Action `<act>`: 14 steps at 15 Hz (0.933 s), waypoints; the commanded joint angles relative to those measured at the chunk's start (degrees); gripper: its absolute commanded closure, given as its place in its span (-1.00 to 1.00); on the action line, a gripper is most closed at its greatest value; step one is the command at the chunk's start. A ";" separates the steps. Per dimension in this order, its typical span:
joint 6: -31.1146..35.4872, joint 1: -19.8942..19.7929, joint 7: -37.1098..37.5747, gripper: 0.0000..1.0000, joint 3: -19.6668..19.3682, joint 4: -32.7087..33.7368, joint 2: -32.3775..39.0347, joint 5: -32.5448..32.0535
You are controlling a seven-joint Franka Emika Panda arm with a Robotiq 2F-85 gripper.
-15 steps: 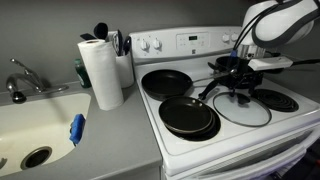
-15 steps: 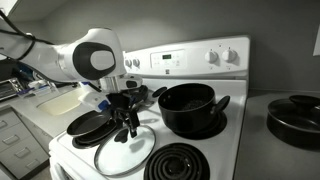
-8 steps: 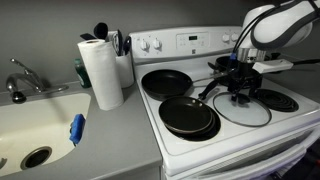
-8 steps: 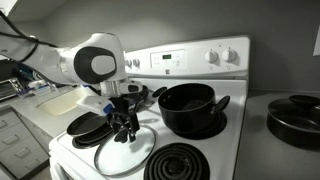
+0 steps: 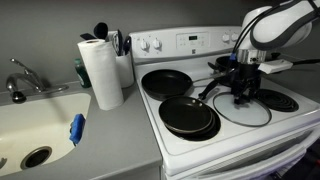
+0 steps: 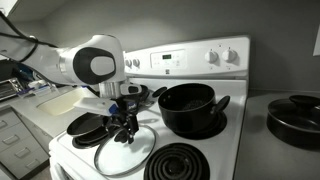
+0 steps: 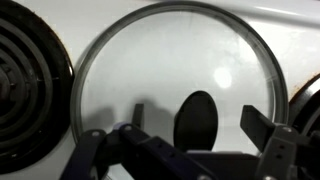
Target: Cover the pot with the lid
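The clear glass lid point(image 5: 242, 110) lies flat between the burners of the white stove; it also shows in an exterior view point(image 6: 126, 152) and fills the wrist view point(image 7: 150, 70), its dark knob point(image 7: 196, 118) in the middle. My gripper point(image 5: 243, 94) point(image 6: 125, 132) hangs just above the lid, open, with a finger on each side of the knob point(image 7: 200, 125), not touching it. The black pot point(image 6: 188, 108) stands on a back burner beside the lid, a short handle sticking out; in an exterior view point(image 5: 222, 66) it is mostly hidden behind the gripper.
Two black frying pans point(image 5: 166, 82) point(image 5: 188, 116) sit on the other burners. A bare coil burner point(image 6: 190, 163) is beside the lid. A paper towel roll point(image 5: 100, 72) and a sink point(image 5: 30, 120) are on the counter. A dark pan point(image 6: 295, 115) stands beyond the stove.
My gripper has come down slightly toward the lid's knob. The lid and the pot have not moved.
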 commanded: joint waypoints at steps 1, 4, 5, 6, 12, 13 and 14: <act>0.70 0.08 -0.54 -1.00 0.06 0.56 1.03 -1.20; 1.75 0.26 -0.85 -0.54 0.13 0.45 1.10 -0.90; 2.05 0.30 -0.95 -0.46 0.15 0.42 1.10 -0.82; 2.61 0.34 -0.96 -0.39 0.16 0.39 1.12 -0.73; 3.97 0.65 -0.70 0.46 0.32 0.22 1.04 -0.52; 4.08 0.63 -0.68 0.58 0.31 0.31 1.08 -0.55; 4.12 0.65 -0.63 0.72 0.32 0.38 1.12 -0.57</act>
